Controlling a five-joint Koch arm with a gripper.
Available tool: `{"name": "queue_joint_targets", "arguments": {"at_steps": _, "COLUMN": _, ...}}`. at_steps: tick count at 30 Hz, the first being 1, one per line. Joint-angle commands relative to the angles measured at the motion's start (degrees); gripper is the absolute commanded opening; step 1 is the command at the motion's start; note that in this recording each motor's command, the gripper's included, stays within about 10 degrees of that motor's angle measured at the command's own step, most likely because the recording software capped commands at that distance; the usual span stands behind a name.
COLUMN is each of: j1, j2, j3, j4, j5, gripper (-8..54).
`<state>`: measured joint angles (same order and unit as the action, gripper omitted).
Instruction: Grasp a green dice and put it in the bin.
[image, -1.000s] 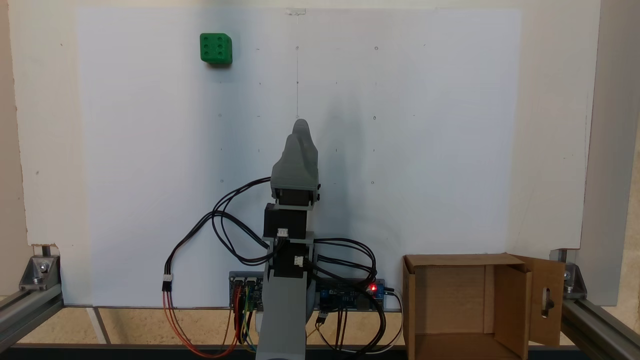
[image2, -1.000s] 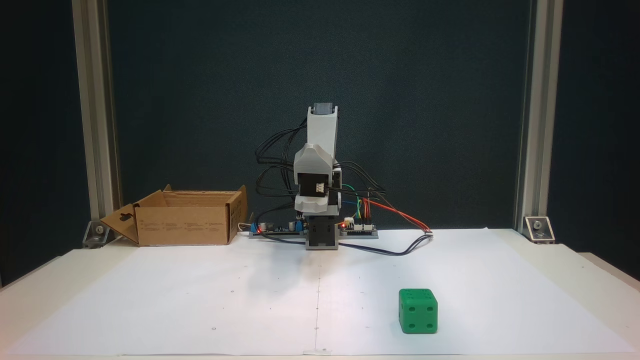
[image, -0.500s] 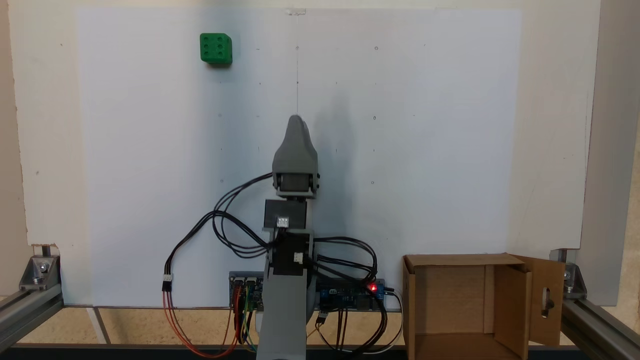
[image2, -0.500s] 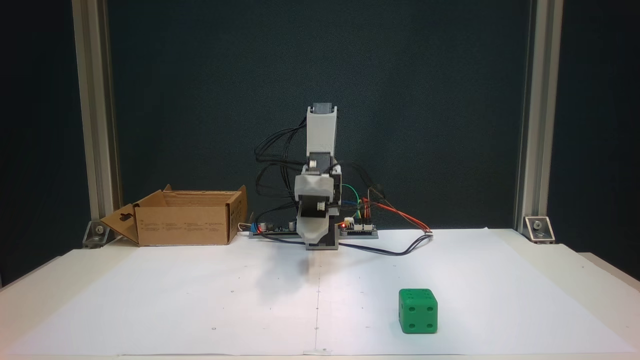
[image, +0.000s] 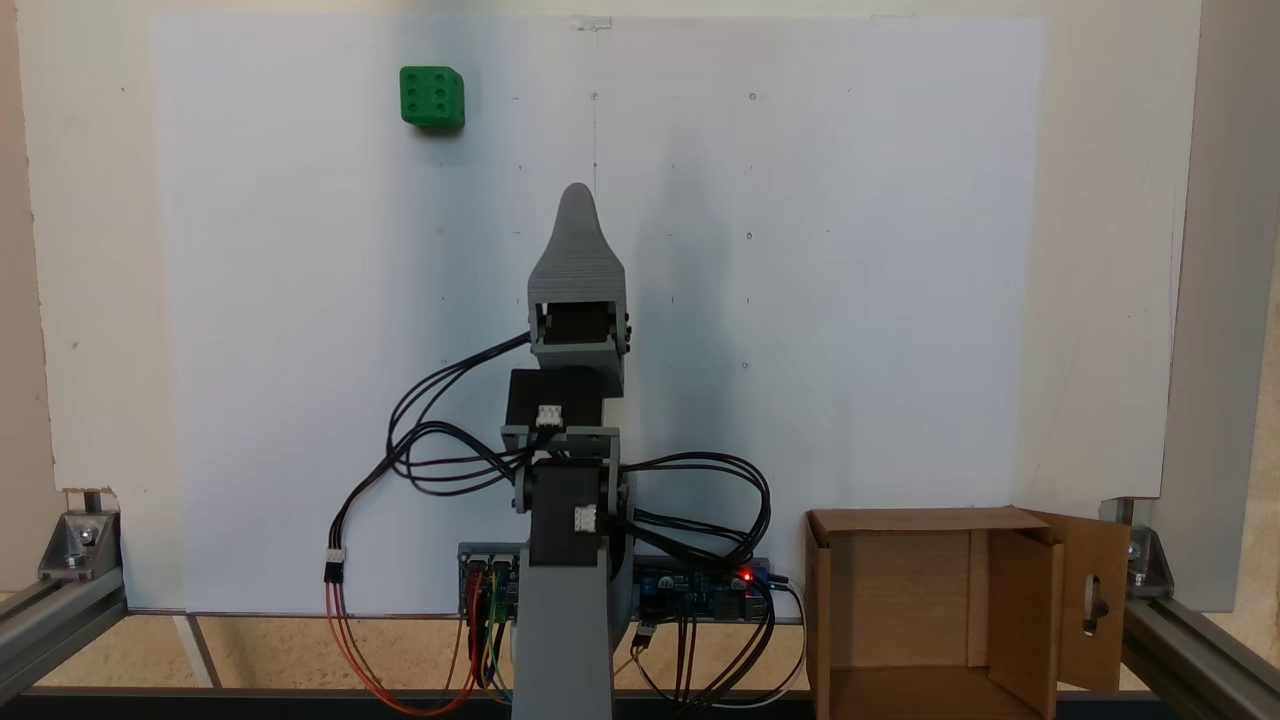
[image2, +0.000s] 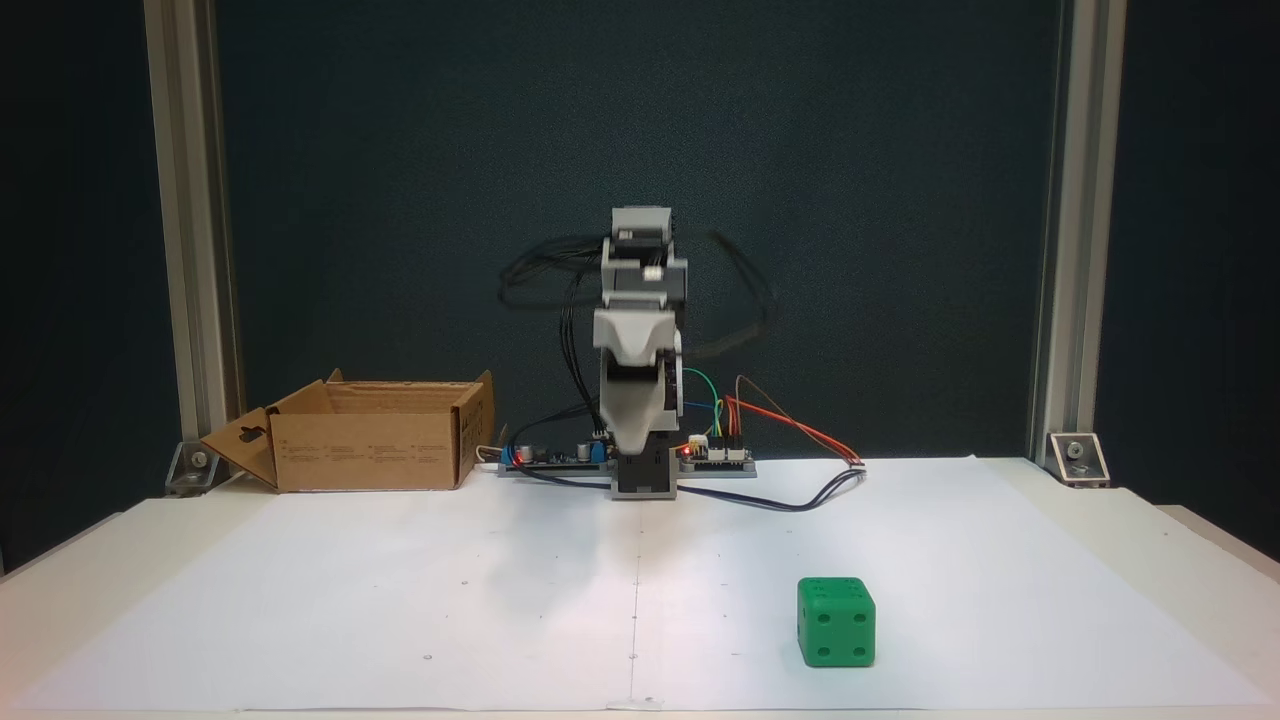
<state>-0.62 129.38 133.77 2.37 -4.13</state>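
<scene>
The green dice (image: 432, 97) sits on the white paper at the upper left of a fixed view, and at the lower right of the other fixed view (image2: 836, 622). My grey gripper (image: 577, 192) hangs above the middle of the sheet, well short of the dice and to its right. Its jaws lie one behind the other, so a single tip shows. From the front the gripper (image2: 632, 440) points down and towards the camera, with nothing seen in it. The bin (image: 920, 520), a brown cardboard box with open flaps, stands beside my base (image2: 360, 450).
Electronics boards (image: 700, 590) and loose cables (image: 430, 460) lie around my base. Aluminium frame posts (image2: 1070, 230) stand at the table's corners. The white paper sheet (image: 850, 250) covers most of the table.
The arm has stretched out, carrying the gripper tip further across the sheet away from the base. The dice and the bin have stayed where they were.
</scene>
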Motion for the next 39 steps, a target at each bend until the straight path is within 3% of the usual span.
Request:
{"name": "queue_joint_targets", "arguments": {"at_steps": 1, "j1": -0.97, "j2": 3.96, "j3": -7.73, "j4": 8.86, "j5": 2.37, "gripper": 43.0}}
{"name": "queue_joint_targets", "arguments": {"at_steps": 12, "j1": -7.12, "j2": -16.26, "j3": -36.21, "j4": 48.5, "j5": 10.2, "gripper": 43.3}}
{"name": "queue_joint_targets", "arguments": {"at_steps": 18, "j1": -12.92, "j2": -29.09, "j3": -54.38, "j4": 59.15, "j5": 12.74, "gripper": 43.3}}
{"name": "queue_joint_targets", "arguments": {"at_steps": 29, "j1": -21.88, "j2": -48.43, "j3": -78.84, "j4": 61.17, "j5": 16.08, "gripper": 43.2}}
{"name": "queue_joint_targets", "arguments": {"at_steps": 39, "j1": -23.12, "j2": -59.5, "j3": -85.08, "j4": 61.26, "j5": 20.74, "gripper": 43.2}}
